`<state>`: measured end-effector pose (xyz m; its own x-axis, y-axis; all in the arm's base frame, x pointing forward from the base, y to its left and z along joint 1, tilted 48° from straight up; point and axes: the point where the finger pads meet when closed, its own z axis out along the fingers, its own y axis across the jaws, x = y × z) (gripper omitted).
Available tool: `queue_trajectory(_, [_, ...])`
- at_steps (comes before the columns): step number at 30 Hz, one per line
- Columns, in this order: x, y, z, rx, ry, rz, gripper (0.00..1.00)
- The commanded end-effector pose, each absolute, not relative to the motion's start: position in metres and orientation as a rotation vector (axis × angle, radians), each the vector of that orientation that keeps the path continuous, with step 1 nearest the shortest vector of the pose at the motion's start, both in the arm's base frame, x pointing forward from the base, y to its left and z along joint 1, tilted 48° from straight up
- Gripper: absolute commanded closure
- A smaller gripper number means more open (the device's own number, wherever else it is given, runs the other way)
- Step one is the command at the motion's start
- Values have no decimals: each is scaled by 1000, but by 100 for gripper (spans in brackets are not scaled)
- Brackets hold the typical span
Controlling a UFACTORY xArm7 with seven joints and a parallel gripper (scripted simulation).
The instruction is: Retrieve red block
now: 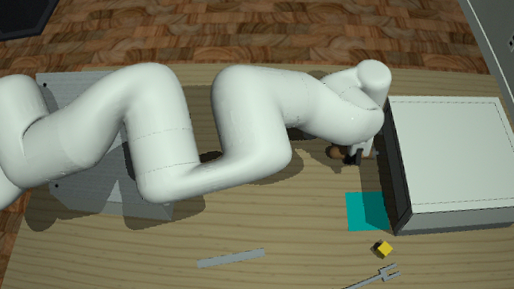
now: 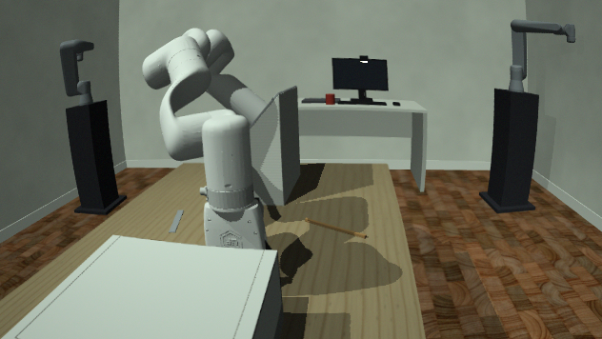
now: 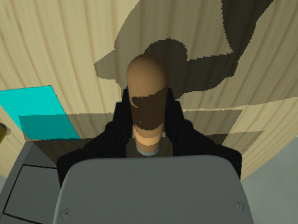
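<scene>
Your gripper (image 3: 148,115) clamped partway on a wooden-handled tool (image 3: 147,83), right at the cabinet (image 1: 459,150) front, teal square (image 1: 366,210) beside it, red block not visible to you.
</scene>
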<state>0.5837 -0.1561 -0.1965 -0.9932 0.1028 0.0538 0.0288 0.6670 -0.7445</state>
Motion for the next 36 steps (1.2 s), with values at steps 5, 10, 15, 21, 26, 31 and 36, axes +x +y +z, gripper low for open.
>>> queue_trajectory(5, [587, -154, -195, -108, -2791, 1240, 100])
queue_trajectory(10, [588, -154, -195, -108, -2791, 1240, 100])
queue_trajectory(15, [588, -154, -195, -108, -2791, 1240, 100])
queue_trajectory(21, [588, -154, -195, -108, -2791, 1240, 100])
queue_trajectory(26, [588, -154, -195, -108, -2791, 1240, 100])
queue_trajectory(31, [588, -154, -194, -108, -2791, 1240, 100])
queue_trajectory(36, [588, -156, -193, -108, -2791, 1240, 100])
